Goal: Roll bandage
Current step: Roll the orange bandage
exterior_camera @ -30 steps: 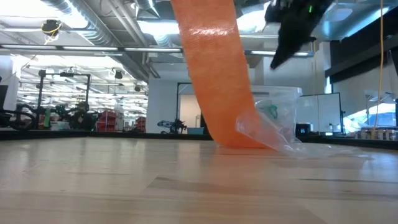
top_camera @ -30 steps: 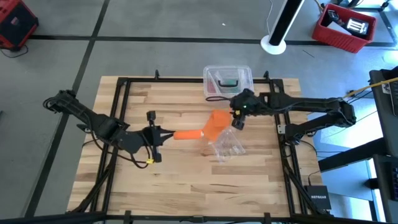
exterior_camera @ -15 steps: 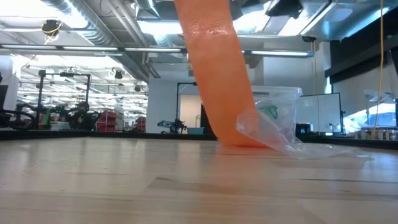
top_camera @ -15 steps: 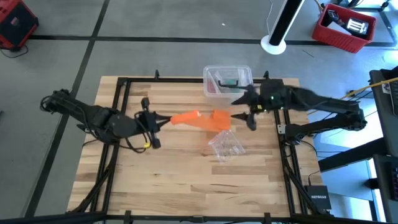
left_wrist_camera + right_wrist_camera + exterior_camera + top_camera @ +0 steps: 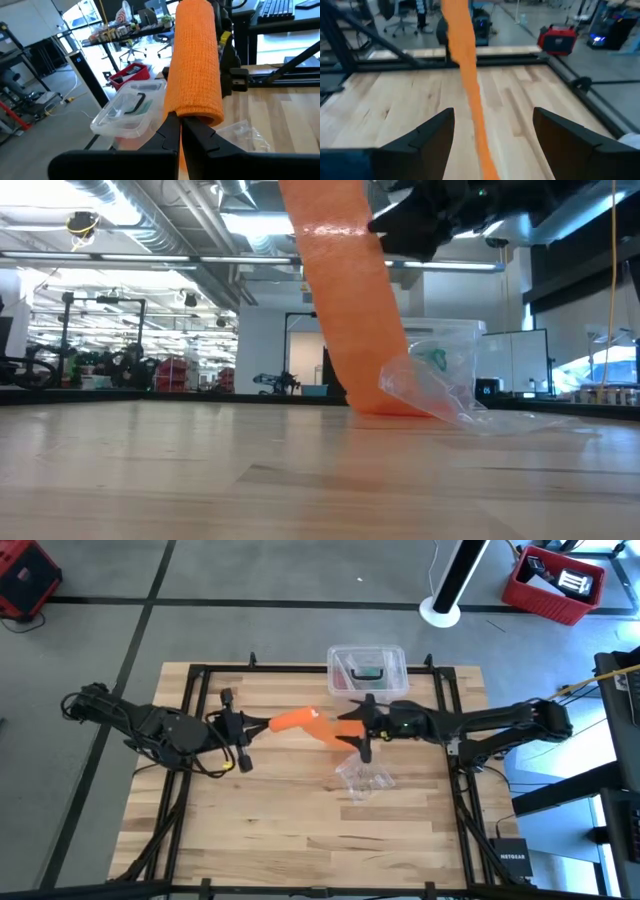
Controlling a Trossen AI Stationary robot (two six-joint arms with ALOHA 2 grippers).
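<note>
High view shows the job barely begun — the bandage [image 5: 303,721] hangs as a long unrolled band above mid-desk, only its end by the left end effector [image 5: 262,724] curled over. That end effector is clamped on the curled end. At three o'clock of it, the right end effector [image 5: 352,728] reaches in level, fingers [image 5: 425,137] spread apart — the band running between them.

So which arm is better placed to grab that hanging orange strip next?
The right. Its hand is open with the bandage hanging between its fingers. The left hand is shut on the bandage's upper end, holding it up.
</note>
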